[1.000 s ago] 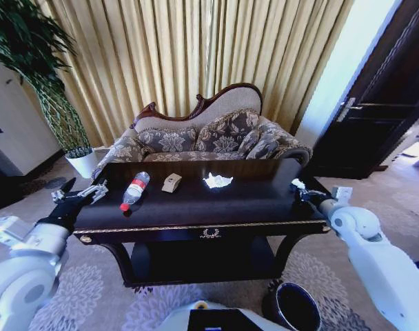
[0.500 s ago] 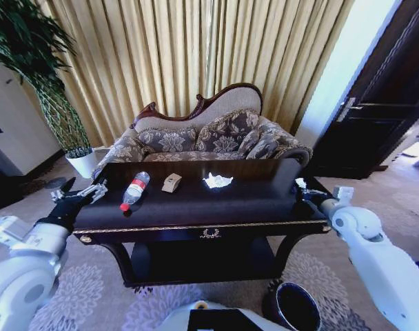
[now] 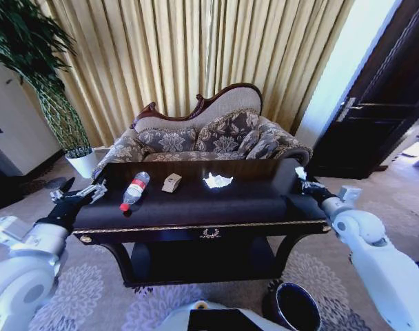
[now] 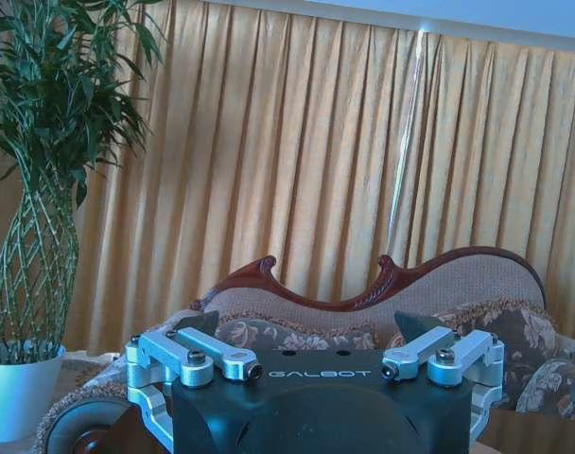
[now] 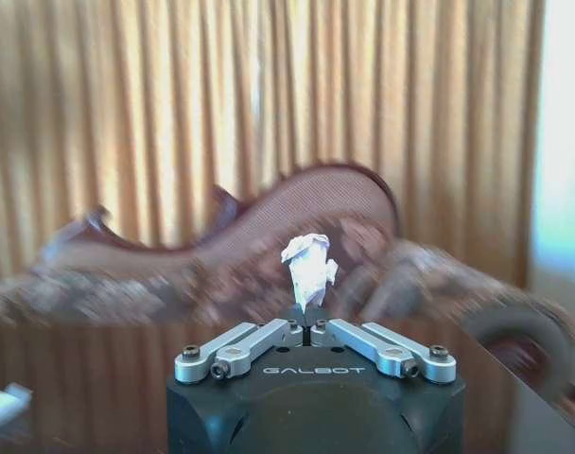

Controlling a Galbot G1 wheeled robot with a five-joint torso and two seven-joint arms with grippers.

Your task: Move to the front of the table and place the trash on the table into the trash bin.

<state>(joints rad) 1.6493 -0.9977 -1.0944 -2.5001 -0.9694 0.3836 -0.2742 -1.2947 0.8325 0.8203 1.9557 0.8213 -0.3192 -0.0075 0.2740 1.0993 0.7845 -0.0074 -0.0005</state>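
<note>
1. Trash is spread over the dark glossy bench (image 3: 196,207) at the middle of the head view: three pieces lie in a row along its far half, and a fourth piece is off the surface, caught by the right arm.
2. Sofa (image 3: 216,138) with patterned cushions stands behind the bench, against gold curtains (image 3: 196,55) that cross the top of the frame.
3. A tall plant in a white pot (image 3: 82,163) stands at the left edge of the frame.
4. The trash bin (image 3: 292,307) sits on the carpet at the lower right of the frame, below the bench's near right corner, dark inside.
5. The left pincer (image 3: 78,195) hovers just off the bench's left end, its fingers spread apart with nothing between them; the left wrist view shows the same wide gap (image 4: 321,364).
6. The right pincer (image 3: 304,183) hangs over the bench's right end, fingers together and clamped on a scrap of crumpled white tissue (image 5: 307,271), which stands up from the fingertips in the right wrist view.
7. The plastic bottle (image 3: 134,191) with a red cap lies on its side at the left of the row.
8. A second white tissue (image 3: 217,181) lies right of centre.
9. The tan paper scrap (image 3: 171,183) sits between bottle and tissue, apart from both.
</note>
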